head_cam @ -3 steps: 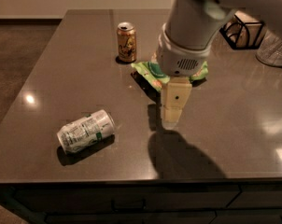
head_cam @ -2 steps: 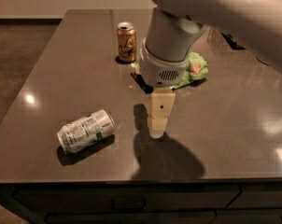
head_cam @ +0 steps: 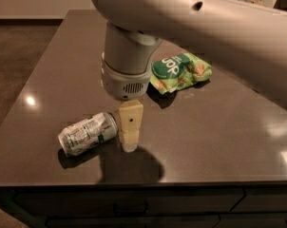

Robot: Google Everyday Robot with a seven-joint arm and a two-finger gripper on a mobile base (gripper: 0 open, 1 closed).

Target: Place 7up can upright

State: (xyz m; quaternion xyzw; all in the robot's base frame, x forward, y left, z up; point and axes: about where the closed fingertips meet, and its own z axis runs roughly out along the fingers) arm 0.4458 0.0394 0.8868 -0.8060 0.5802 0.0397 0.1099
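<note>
The 7up can (head_cam: 86,133) lies on its side near the front left of the dark table (head_cam: 215,127), its silver-white body with green print facing up and one end pointing front-left. My gripper (head_cam: 128,145) hangs straight down from the wide grey wrist, low over the table. It is right beside the can's right end, a little higher and still clear of it. It holds nothing that I can see.
A green snack bag (head_cam: 179,71) lies behind and to the right of the gripper. My arm spans the upper part of the view and hides the back of the table. The table's front edge runs just below the can.
My gripper has moved left and toward the front, from mid-table to right beside the can. The gold-brown can at the back is now hidden behind my arm. The 7up can has not moved.
</note>
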